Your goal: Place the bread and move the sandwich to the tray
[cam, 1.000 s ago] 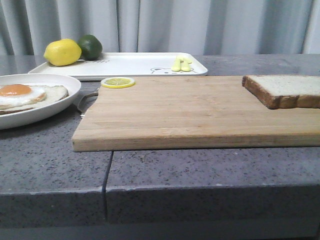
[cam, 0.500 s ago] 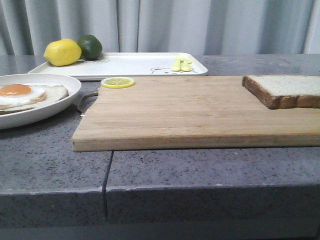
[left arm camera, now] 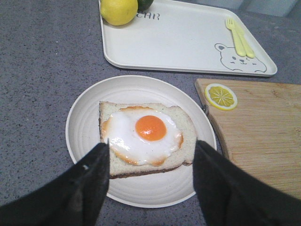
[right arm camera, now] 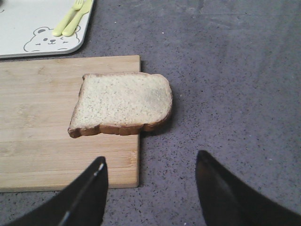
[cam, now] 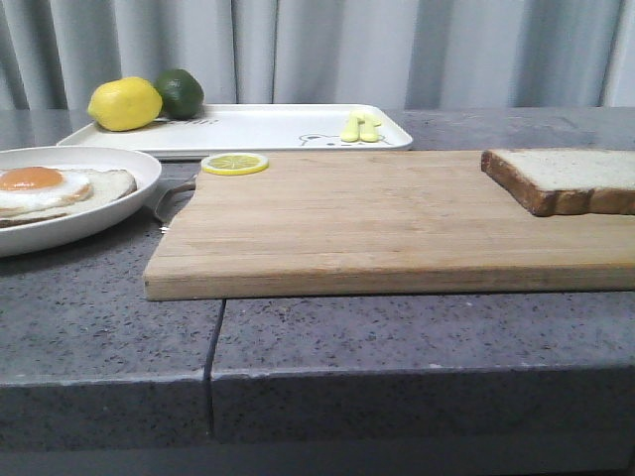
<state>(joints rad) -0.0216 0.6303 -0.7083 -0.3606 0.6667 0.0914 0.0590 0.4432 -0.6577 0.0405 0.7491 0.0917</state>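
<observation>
Bread (right arm camera: 123,102) flat, overhanging cutting board (right arm camera: 56,127) edge; long axis crosswise.

Cutting board (cam: 377,223), lemon (cam: 124,103), lime (cam: 181,91)

I count one bread (right arm camera: 121,102), one sandwich (left arm camera: 146,137) on one plate (left arm camera: 84,122), one tray (left arm camera: 183,37), one board (cam: 397,223), one lemon (cam: 124,103), one lime (cam: 181,91), one lemon slice (cam: 234,164), two utensils (left arm camera: 240,37).
</observation>
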